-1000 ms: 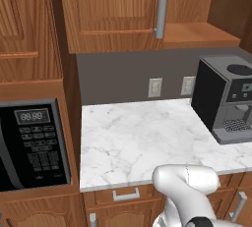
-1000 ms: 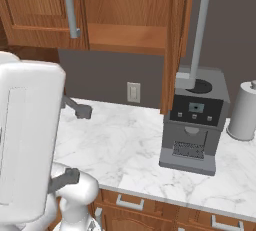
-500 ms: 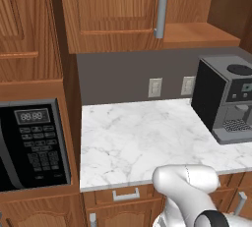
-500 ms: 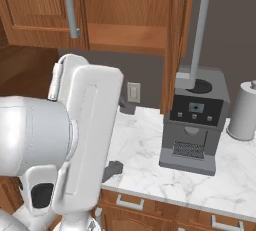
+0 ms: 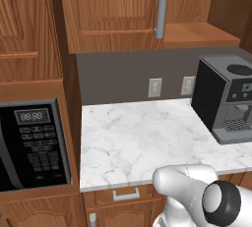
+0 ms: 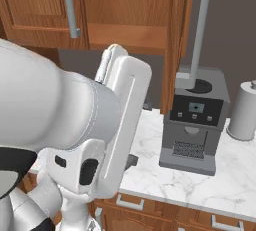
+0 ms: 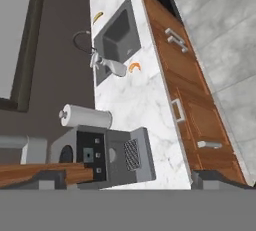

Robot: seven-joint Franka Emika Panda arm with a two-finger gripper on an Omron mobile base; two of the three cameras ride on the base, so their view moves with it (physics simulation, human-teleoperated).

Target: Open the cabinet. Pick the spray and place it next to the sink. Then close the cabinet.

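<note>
The brown wall cabinet (image 5: 108, 10) hangs above the marble counter. Its left door (image 6: 40, 5) is shut, while the other door (image 6: 177, 50) stands swung out, edge-on, its grey bar handle (image 6: 200, 30) above the coffee machine. In the hand view the dark sink (image 7: 120, 35) lies far along the counter. The pale spray (image 7: 112, 66) rests on the marble just beside the basin, on the side toward the paper towel roll. My gripper (image 7: 132, 181) is open and holds nothing, to the left of the coffee machine and far from the spray.
The grey coffee machine (image 5: 226, 98) (image 6: 192, 125) (image 7: 107, 157) sits under the open door, with a paper towel roll (image 6: 244, 111) (image 7: 85, 117) beyond it. A black microwave (image 5: 29, 147) is built in at left. My white arm (image 6: 75, 125) looms in the right base view. Drawers (image 7: 190, 110) run below the counter.
In the right base view my arm has swung from the left edge toward the middle and closer to the camera, now hiding the counter's left part. The cabinet and counter items have not moved.
</note>
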